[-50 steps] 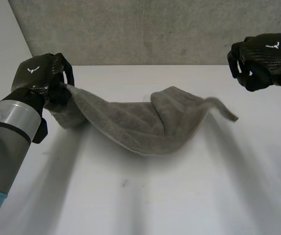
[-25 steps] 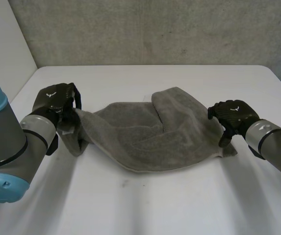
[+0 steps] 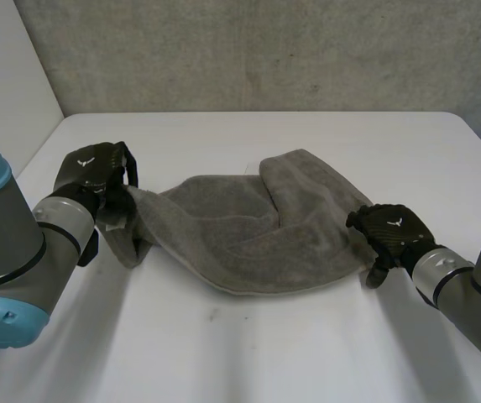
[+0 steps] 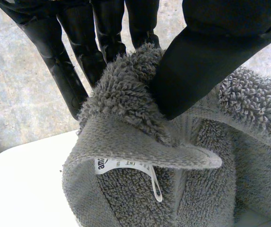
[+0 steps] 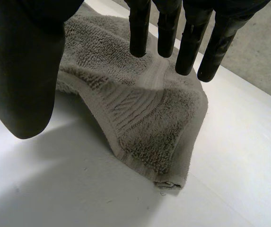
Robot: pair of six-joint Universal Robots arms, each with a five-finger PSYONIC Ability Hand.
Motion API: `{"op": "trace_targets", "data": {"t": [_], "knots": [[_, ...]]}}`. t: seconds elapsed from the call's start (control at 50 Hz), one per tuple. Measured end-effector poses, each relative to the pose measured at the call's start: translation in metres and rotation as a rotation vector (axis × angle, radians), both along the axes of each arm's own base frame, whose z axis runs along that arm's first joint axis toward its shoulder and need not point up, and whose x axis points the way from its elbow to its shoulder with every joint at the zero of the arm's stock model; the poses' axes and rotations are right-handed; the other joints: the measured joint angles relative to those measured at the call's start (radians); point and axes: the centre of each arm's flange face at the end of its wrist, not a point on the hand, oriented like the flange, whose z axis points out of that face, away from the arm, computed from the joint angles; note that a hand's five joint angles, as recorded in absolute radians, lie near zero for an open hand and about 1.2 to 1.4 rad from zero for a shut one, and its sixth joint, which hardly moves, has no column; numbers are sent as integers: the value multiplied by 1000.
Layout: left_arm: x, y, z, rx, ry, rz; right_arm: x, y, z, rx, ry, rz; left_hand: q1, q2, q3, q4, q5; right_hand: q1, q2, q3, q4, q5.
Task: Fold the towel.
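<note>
Grey towel [image 3: 248,239] lies rumpled across the middle of the white table [image 3: 248,357], its long run stretched between the table's left and right edges. The near hem bows toward the near edge, and a thick fold is heaped right of centre on the far side. The left hand [image 3: 97,172], close to the table's left edge, has the towel's left end raised off the surface, with cloth draping down from it to the tabletop. Left wrist view: the thumb [image 4: 196,71] presses a bunched corner of pile against the fingers [image 4: 102,42] in a firm pinch. The flat hem band folds over just beneath it, and a white label [image 4: 123,165] hangs under that band. The right hand [image 3: 391,228] sits at the towel's right end, toward the table's right edge, its forearm coming in from the near right corner. Right wrist view: its fingers are straight and slightly spread, the thumb set wide apart from them, with nothing clasped between. The towel's right corner lies flat on the table below the fingertips. Cannot tell whether the fingertips touch the cloth.
</note>
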Motion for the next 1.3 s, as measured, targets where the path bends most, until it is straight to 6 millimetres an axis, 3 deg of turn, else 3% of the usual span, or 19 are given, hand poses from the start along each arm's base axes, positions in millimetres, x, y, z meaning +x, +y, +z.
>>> {"op": "trace_targets", "data": {"t": [0.2, 0.46, 0.64, 0.84, 0.96, 1.06, 1.16, 1.3], "knots": [[0, 0, 0, 1, 0, 1, 2, -15, -8, -62, -3, -14, 0, 0, 0, 0, 0, 95, 82, 90, 118, 171], [0, 0, -1, 1, -2, 1, -7, -33, 5, -147, 13, -118, 0, 0, 0, 0, -1, 258, 237, 250, 267, 308], [0, 0, -2, 1, -3, 1, -8, -40, 1, -138, 19, -127, 0, 0, 0, 0, -1, 318, 301, 311, 326, 367], [0, 0, -3, 3, -7, 0, -8, -43, -4, -105, 23, -124, 0, 0, 0, 0, -1, 719, 697, 701, 720, 757], [0, 0, -4, 6, -8, 0, -8, -42, -8, -72, 29, -123, 0, 0, 0, 0, -1, 658, 644, 651, 672, 709], [0, -1, -5, 8, -9, 0, -8, -38, -12, -30, 36, -121, 0, 0, 0, 0, -1, 450, 449, 450, 471, 500], [0, -1, -6, 9, -10, 0, -8, -37, -13, -7, 30, -123, 0, 0, 0, 0, -1, 456, 451, 452, 470, 504], [0, -1, -6, 10, -10, 0, -9, -39, -10, -2, 6, -135, 0, 0, 0, 0, -1, 953, 941, 934, 955, 1002]]}}
